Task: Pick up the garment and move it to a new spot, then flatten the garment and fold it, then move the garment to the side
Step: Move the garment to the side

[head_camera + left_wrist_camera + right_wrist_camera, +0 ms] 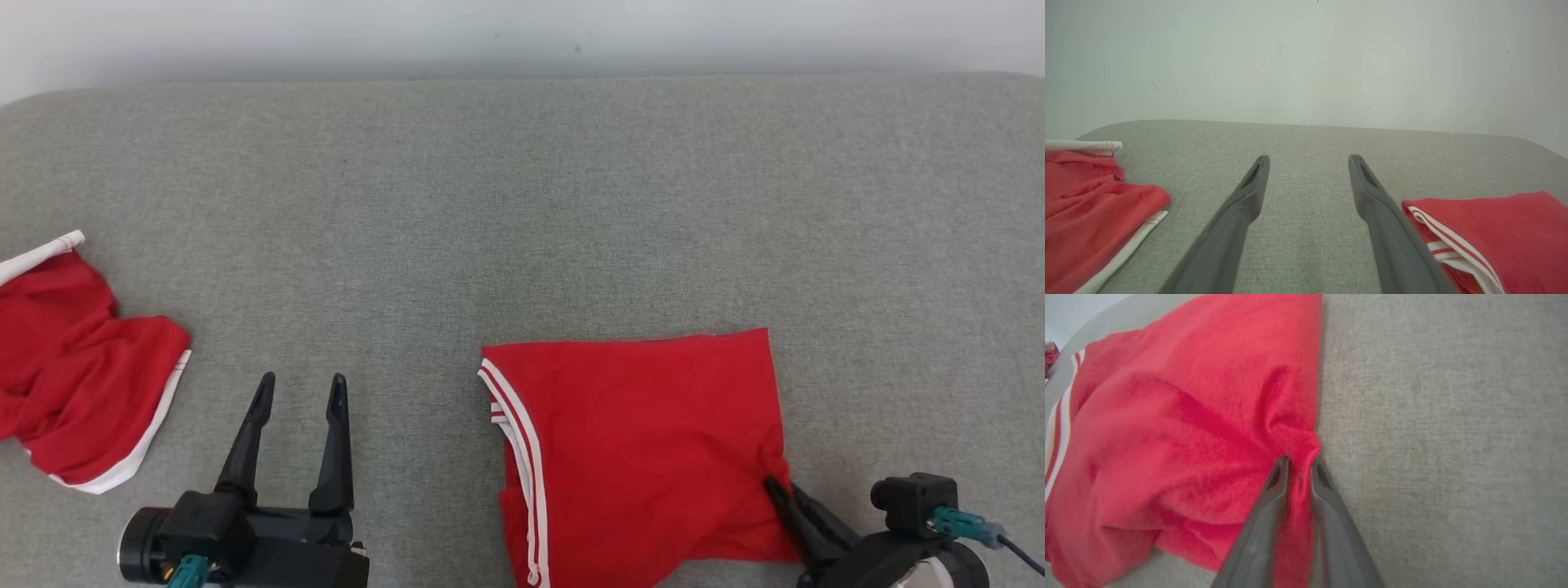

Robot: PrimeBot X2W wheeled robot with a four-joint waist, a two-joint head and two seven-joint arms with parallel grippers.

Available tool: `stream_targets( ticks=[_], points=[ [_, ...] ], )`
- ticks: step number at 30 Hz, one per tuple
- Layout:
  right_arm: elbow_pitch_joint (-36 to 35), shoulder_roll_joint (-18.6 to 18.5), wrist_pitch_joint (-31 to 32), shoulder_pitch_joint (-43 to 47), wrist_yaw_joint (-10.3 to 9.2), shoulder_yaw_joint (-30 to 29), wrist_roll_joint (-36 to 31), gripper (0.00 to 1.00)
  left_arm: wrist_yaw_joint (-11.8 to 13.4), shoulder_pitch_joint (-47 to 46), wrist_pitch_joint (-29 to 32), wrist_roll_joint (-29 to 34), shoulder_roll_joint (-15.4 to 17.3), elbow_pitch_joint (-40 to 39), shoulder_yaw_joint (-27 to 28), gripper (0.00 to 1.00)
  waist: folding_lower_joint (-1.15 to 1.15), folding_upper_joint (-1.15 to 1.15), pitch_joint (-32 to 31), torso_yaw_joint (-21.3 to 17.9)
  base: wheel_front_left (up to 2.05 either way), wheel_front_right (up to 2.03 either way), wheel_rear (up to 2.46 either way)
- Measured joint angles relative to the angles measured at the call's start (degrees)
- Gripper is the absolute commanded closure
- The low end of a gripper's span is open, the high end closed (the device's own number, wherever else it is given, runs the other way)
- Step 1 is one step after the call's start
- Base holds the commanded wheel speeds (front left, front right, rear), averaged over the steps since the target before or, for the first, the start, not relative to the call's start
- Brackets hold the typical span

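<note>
My right pincer [1299, 462] clamps the right edge of the folded red garment [645, 441]; my left pincer [302, 390] stands open, well apart.

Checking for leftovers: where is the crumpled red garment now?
The crumpled garment lies at the head view's left edge, just left of the left hand, apart from the folded garment.

Soft red cloth garment [645, 441], matt.

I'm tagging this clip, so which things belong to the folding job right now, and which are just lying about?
In the job: folded red garment; right gripper pinching its right edge; open left gripper nearby.
Lying about: crumpled red garment at the far left.
</note>
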Motion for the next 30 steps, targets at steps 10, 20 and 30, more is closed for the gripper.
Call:
stream_targets(
  ticks=[10, 20, 30],
  points=[
    [-13.38, -7.32, 0.26, 2.11, 0.04, -6.36, -7.02, 1.0, -0.44, -0.75, 0.0, 1.07, -0.13, -2.5, 1.59, 0.0, 0.0, 0.0, 1.85, -4.79, 0.0, 0.0, 0.0],
    [-7.37, -8.55, -8.69, -7.43, 0.04, -6.09, -8.72, 1.0, -0.91, -3.6, 0.0, 2.53, 1.11, -3.8, 1.46, 0.0, 0.0, 0.0, 4.62, -12.57, 0.0, 0.0, 0.0],
    [11.02, -9.75, -17.82, -24.52, 0.04, -5.72, -3.94, 1.0, -2.09, -8.82, 2.52, 4.78, 2.92, -5.24, -0.81, 0.0, 0.01, 0.0, 9.94, -19.31, 0.0, 0.0, 0.0]
  ],
)
